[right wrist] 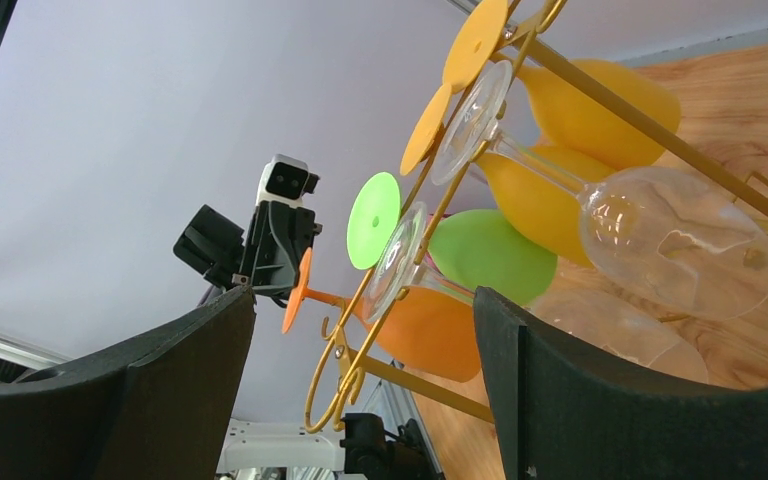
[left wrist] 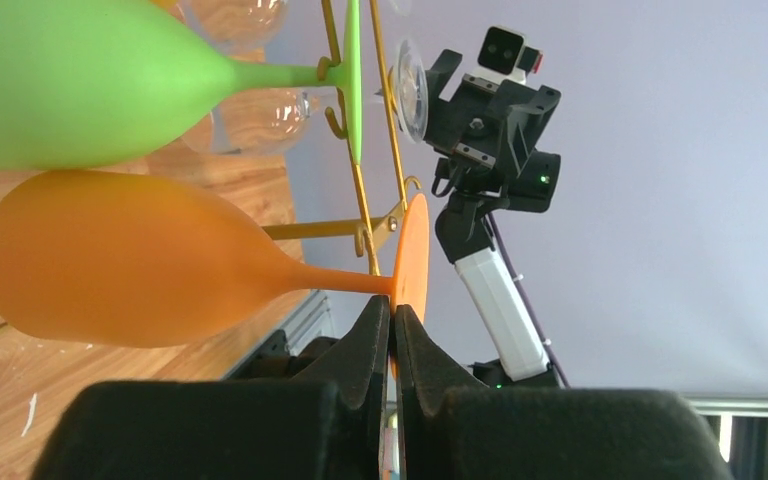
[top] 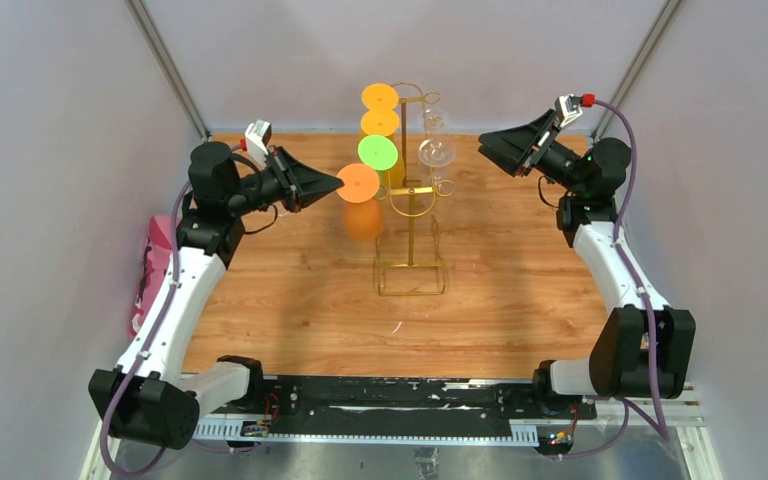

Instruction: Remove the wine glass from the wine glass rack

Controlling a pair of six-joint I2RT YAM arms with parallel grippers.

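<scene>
Top external view. Item 1: tall gold wire wine glass rack [top: 412, 235], upright mid-way across the wood-grain table [top: 300, 300]. Item 2: opaque orange wine glass [top: 359, 184], inverted at the rack's near left arm; whether its stem sits in the hook cannot be told. Left gripper [top: 340, 183]: fingers pinched on that glass's disc foot. Right gripper [top: 487, 148]: fingers spread wide, holding nothing, raised to the right of 2 clear hanging glasses [top: 437, 152].

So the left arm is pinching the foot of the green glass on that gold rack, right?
Not green. The left wrist view shows the left fingers closed on the foot of the orange glass; the green glass hangs free on the gold rack.
</scene>
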